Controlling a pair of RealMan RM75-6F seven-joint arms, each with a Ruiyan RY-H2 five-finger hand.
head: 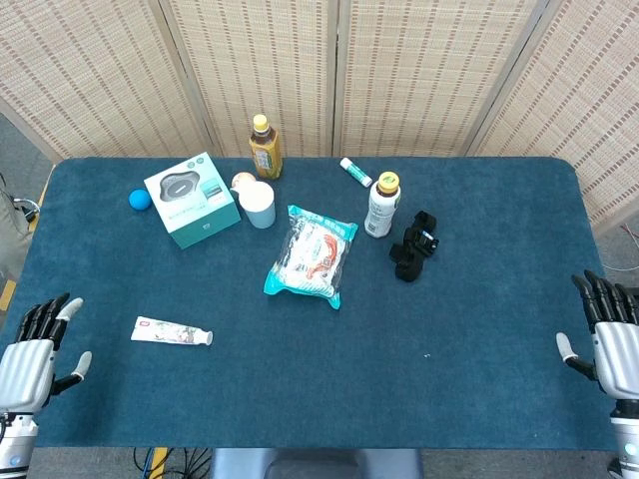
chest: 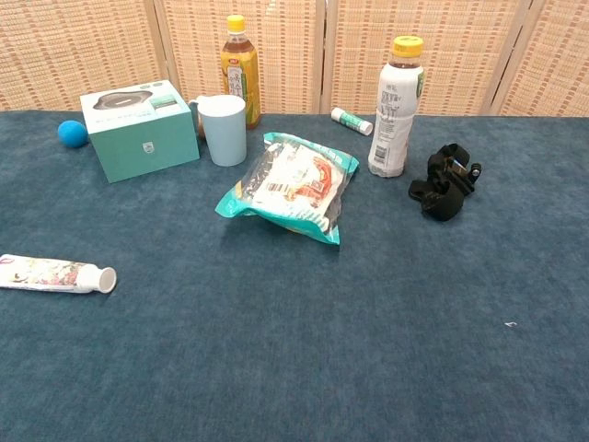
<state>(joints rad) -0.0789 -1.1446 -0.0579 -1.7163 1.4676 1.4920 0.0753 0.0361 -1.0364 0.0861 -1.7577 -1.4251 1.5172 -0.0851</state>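
A teal box (head: 193, 199), a blue ball (head: 139, 200), a cup (head: 259, 205), two bottles (head: 265, 147) and a snack bag (head: 312, 255) sit on the table (head: 449, 339).

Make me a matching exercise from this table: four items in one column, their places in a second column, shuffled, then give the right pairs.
Items
1. toothpaste tube
2. blue ball
3. snack bag
4. black clip

Places
A. mid-table, in front of the pale cup
B. near the front edge, closest to the left hand
C. just right of the white bottle
D. left of the teal box

Pairs: 1-B, 2-D, 3-A, 4-C
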